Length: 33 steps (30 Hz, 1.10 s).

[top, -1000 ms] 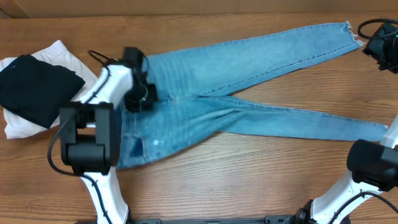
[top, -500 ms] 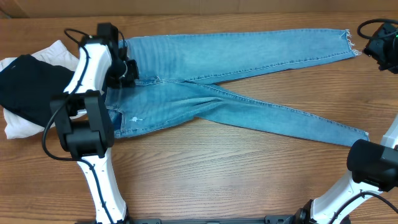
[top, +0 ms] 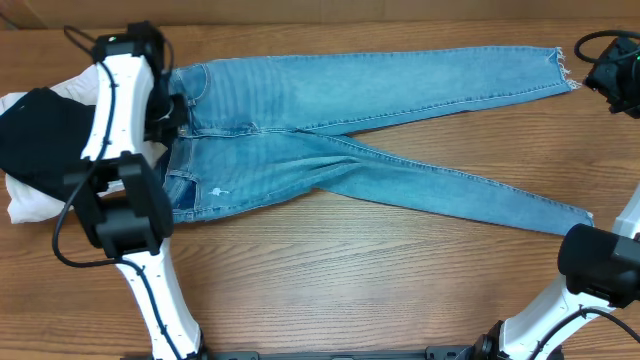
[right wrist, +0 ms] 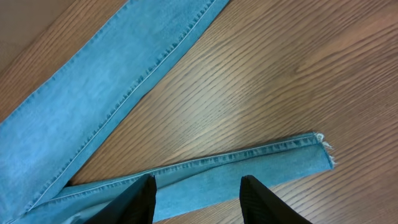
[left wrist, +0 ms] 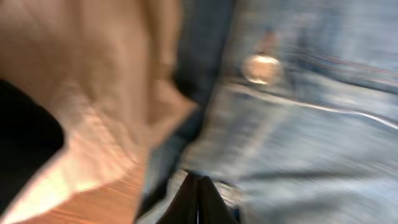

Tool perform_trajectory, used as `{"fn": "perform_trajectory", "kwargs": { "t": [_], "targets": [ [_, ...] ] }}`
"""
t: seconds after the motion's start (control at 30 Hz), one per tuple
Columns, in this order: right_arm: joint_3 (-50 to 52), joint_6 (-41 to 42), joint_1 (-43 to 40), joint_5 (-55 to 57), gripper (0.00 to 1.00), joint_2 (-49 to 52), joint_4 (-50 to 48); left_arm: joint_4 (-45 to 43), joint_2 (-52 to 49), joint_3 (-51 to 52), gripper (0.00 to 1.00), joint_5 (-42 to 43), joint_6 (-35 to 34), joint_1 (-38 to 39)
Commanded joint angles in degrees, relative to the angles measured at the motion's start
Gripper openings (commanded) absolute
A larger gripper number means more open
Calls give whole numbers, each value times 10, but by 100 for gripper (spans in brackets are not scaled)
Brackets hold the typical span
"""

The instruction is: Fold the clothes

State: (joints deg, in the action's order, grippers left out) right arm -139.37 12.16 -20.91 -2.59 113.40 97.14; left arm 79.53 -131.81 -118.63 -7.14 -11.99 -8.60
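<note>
At left hand (left wrist: 198,200), jeans (left wrist: 311,124) waistband blurred

Black garment (top: 40,140) lies atop white garment (top: 22,202) on wooden table (top: 350,285).

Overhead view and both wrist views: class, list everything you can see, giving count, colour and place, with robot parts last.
jeans: one pair, light blue, flat on the table, legs pointing right
black garment: one, black, far left, on the white one
white garment: one, white, far left
table: one, brown wood, under everything
left arm: one, white and black, at the waistband
right arm: one, white and black, right edge
left fingers: black, shut above denim
right fingers: black, open above a leg
</note>
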Motion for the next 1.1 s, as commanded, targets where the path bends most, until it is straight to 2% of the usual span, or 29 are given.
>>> {"fn": "perform_trajectory", "kwargs": {
  "t": [0.0, 0.17, 0.37, 0.53, 0.8, 1.07],
  "targets": [
    [-1, -2, 3, -1, 47, -20, -1, -31, 9, 53, 4, -25, -2, -38],
    [-1, -2, 3, -1, 47, -20, -1, -82, 9, 99, 4, -25, 11, -99],
    [-1, -2, 3, -1, 47, -20, -1, -88, 9, 105, 4, -21, 11, -178],
    [-1, -2, 3, -1, 47, -20, -1, -89, 10, 105, 4, 60, 29, -219],
    [-1, -2, 3, -1, 48, -20, -1, -85, 33, 85, 4, 167, 72, -201],
    [-1, -2, 3, -1, 48, -20, -1, -71, 133, 64, 7, 203, 73, -141]
  ]
}}
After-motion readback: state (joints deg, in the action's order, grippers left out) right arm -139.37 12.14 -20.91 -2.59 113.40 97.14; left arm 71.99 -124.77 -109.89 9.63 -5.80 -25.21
